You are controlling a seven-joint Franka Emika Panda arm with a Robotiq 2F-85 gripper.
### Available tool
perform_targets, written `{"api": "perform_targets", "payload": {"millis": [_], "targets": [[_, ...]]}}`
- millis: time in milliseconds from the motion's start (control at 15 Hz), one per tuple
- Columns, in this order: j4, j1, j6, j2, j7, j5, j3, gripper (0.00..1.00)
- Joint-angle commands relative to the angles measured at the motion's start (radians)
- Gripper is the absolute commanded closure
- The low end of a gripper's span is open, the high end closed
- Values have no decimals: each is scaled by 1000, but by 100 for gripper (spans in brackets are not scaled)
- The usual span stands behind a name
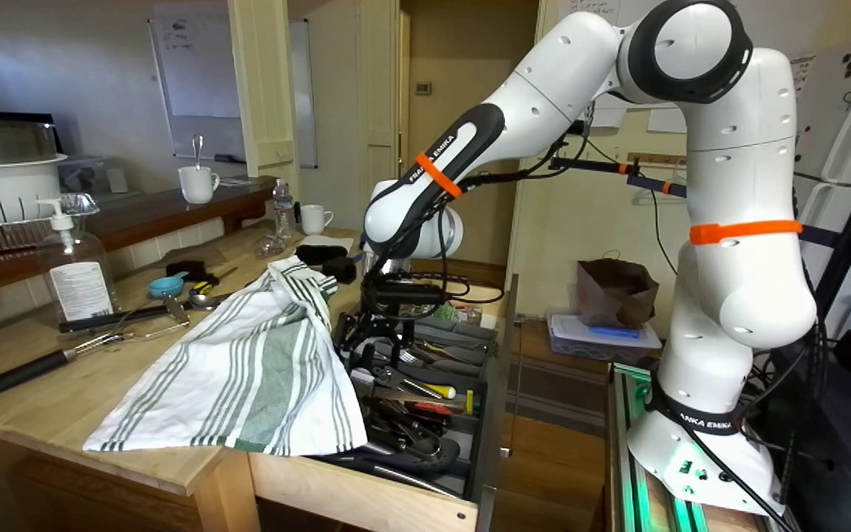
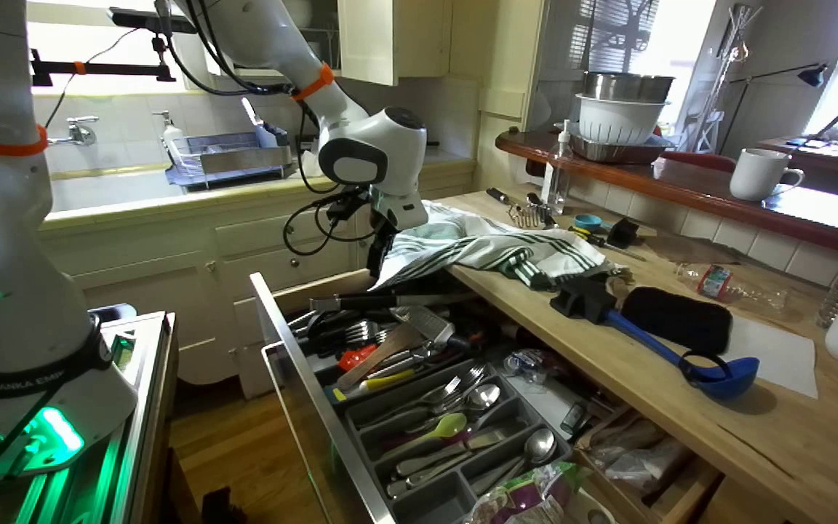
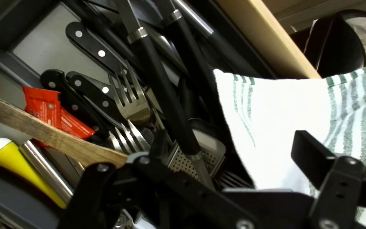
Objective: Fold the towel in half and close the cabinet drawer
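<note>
Towel — white, with green and grey stripes, wrinkled — lying across the corner of the wooden counter; one end bunched on the worktop, the opposite end reaching past the edge. In the wrist view its hem passes over the light-wood side of the drawer; whether cloth and wood touch cannot be told.

Cabinet drawer: pulled out, next to the towel. Contents: a grey cutlery tray holding metal flatware and a yellow-green spoon; towards the towel end, black-handled knives, red packets and a metal grater.

Gripper: black, at the end of a white arm, positioned above the drawer. Jaws set wide apart — in the wrist view one in front of the utensils, one in front of the towel. Contact with the cloth cannot be told.

Elsewhere on the counter: a small turquoise cup, a pump bottle, a blue ladle, a white mug near a clear plastic bottle.

Raised dark ledge: a second white mug with an upright spoon; a white colander topped by a steel bowl.
</note>
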Motion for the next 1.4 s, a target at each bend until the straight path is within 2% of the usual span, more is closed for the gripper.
{"api": "perform_targets", "payload": {"millis": [0,267,533,933,1000,1067,1333], "targets": [[26,43,2,23,70,-49,4,0],[8,83,21,37,147,-75,7,0],[-34,110,95,56,190,-96,-2,0],[-52,164,256,113,248,-249,-50,0],[-47,167,278,119,239,-253,-47,0],[-48,137,229,101,210,-213,-29,0],[-41,144,269,121,200,-212,-22,0]]}}
